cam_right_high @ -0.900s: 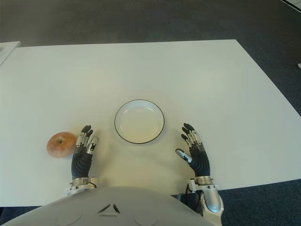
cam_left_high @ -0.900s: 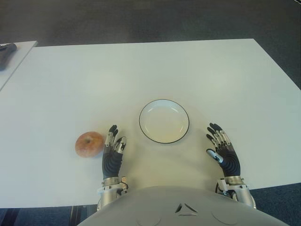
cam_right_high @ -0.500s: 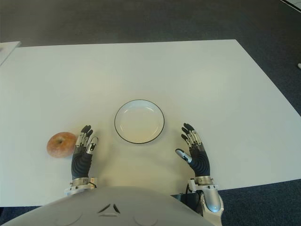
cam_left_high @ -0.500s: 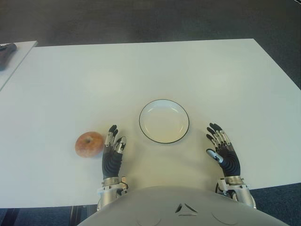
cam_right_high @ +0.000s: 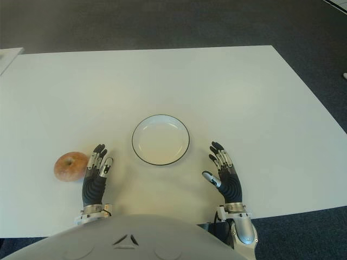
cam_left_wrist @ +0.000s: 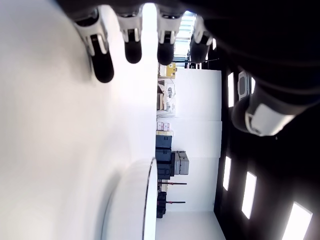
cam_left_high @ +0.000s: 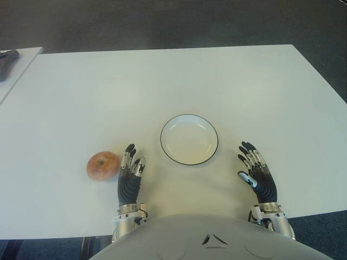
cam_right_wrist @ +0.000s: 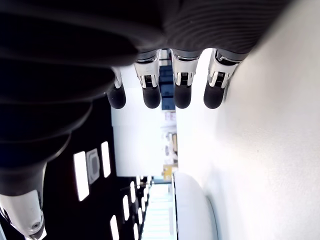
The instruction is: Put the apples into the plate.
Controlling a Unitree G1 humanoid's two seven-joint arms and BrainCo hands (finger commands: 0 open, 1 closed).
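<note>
A large white rectangular table carries only two loose things: a round reddish-yellow apple and a shallow white round plate with a thin dark rim. The apple lies near the table's near edge, toward its left side, and outside the plate. The plate sits near the middle of the table's width, closer to the near edge than to the far one, and nothing lies in it. Nothing stands between the apple and the plate except the left hand.

At the far left a second pale surface is cut off by the frame, with a dark object on it, too little shown to identify. Dark carpet lies beyond the far edge. The robot's grey torso hides the near edge at its middle.

The left hand shows just beside the apple on its right, fingers extended straight and holding nothing; whether it touches the apple cannot be told. The right hand shows near the near edge, right of the plate and apart from it, fingers likewise straight and slightly spread, empty, thumb pointing toward the plate. Both wrist views show the plate's rim beyond the fingertips.
</note>
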